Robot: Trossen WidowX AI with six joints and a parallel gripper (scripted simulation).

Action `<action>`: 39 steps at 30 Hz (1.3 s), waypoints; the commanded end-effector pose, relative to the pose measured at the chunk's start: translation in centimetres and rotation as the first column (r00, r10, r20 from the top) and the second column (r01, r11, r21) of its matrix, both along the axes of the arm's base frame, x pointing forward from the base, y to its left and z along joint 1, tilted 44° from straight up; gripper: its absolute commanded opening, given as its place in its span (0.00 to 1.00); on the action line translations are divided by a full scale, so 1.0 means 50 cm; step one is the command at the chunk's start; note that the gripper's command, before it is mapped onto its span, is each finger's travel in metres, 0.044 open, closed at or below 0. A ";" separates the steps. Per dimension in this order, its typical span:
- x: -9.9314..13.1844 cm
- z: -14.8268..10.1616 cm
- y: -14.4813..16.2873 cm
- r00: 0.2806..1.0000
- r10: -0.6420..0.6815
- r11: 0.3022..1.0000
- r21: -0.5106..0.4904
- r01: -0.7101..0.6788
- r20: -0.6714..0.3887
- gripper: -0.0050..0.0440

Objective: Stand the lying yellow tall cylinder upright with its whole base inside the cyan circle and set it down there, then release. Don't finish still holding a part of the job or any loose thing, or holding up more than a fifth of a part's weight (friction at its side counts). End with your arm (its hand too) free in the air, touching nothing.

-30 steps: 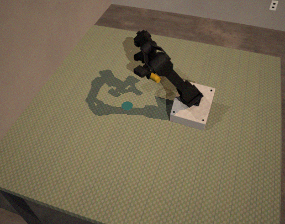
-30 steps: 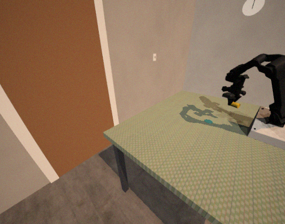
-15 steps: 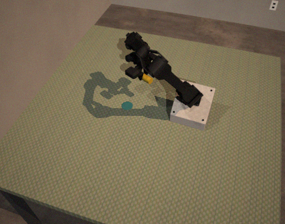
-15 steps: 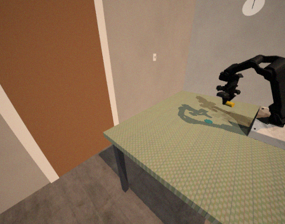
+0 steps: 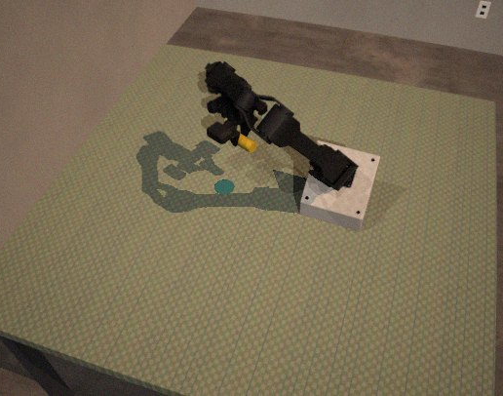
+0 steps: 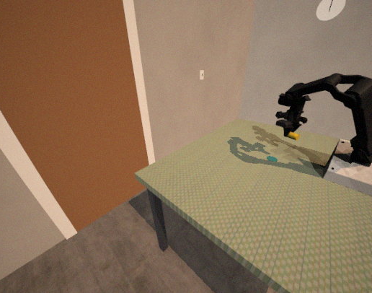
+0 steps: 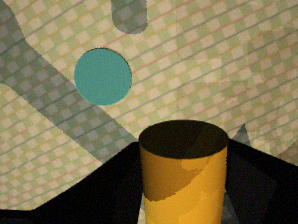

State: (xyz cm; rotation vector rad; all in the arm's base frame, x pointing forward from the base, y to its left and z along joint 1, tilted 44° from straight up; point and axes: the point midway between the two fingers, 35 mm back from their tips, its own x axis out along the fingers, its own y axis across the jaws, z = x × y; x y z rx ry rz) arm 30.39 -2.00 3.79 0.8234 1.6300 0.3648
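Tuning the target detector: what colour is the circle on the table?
Cyan-teal, solid, no pattern; the circle shows best in the wrist view.
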 end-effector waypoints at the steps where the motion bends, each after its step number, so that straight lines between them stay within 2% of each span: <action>1: 0.016 0.022 0.012 1.000 0.000 1.000 -0.002 0.000 0.014 0.32; 19: 0.055 0.083 0.074 1.000 0.011 1.000 0.013 -0.011 0.019 0.32; 27: 0.055 0.074 0.076 1.000 0.014 1.000 -0.010 -0.014 0.027 0.32; 39: 0.055 0.041 0.082 0.998 0.022 0.995 -0.103 -0.015 0.064 0.32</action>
